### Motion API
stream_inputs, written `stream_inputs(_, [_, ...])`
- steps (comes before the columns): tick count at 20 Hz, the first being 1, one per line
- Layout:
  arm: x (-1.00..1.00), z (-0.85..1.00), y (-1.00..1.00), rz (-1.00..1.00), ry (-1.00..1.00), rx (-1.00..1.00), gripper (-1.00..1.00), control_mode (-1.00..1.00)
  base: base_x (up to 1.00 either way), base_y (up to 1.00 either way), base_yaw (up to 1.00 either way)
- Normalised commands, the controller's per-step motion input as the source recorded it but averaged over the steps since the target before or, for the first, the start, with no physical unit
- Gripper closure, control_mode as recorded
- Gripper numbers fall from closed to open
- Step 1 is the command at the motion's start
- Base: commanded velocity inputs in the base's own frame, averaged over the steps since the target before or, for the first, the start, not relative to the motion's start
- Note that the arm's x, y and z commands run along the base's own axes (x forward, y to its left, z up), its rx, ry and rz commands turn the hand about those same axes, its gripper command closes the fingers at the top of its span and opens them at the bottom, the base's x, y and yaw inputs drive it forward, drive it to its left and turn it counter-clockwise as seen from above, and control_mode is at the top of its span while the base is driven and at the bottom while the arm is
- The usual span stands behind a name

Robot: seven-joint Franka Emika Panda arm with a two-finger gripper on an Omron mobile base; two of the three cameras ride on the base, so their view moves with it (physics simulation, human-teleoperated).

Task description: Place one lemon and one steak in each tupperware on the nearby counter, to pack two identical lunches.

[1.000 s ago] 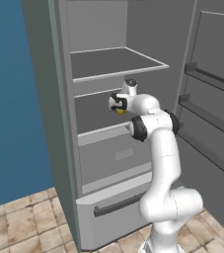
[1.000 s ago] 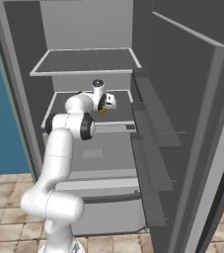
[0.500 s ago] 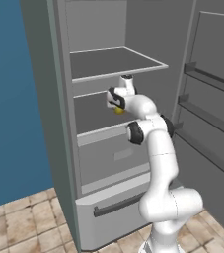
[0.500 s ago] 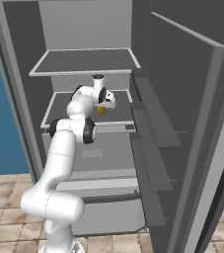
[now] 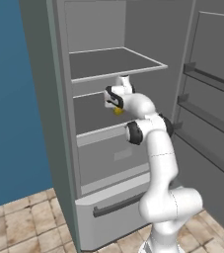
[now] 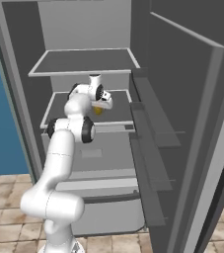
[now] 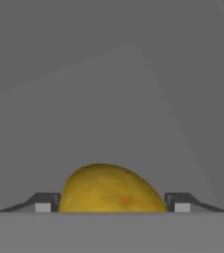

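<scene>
A lemon (image 7: pixel 108 190), bright yellow with a faintly mottled skin and a rounded oval form, is seen on the middle fridge shelf (image 5: pixel 91 116), lying between the two fingertips of the pincer (image 7: pixel 112 202).

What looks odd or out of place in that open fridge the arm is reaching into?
Nothing stands out. The fridge shelves sit level with no spill or damage. The one item is a lemon on the middle shelf, lying between the tips of the gripper, intact.

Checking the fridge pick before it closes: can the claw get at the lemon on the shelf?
Probably yes: the lemon sits between the fingertips of the claw, with nothing between them on the fridge shelf.
</scene>
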Motion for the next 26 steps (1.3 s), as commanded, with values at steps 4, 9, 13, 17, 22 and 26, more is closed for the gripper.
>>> stream_inputs(4, [-1.0,-1.0,0.35,-0.07,0.01,-0.08,1.0,-1.0,0.0,0.0,0.0])
stream_inputs(9, [-1.0,-0.78,0.09,-0.04,0.0,-0.03,1.0,-1.0,0.0,0.0,0.0])
stream_inputs(13, [-1.0,0.05,-0.11,-0.01,0.09,0.01,1.0,-1.0,0.0,0.0,0.0])
stream_inputs(17, [-1.0,0.51,-0.08,0.0,0.2,0.0,1.0,-1.0,0.0,0.0,0.0])
stream_inputs(22, [-0.99,1.0,-0.05,-0.01,0.39,0.0,1.0,-1.0,0.0,0.0,0.0])
stream_inputs(26, [-1.0,0.79,0.0,0.0,0.2,0.0,1.0,-1.0,0.0,0.0,0.0])
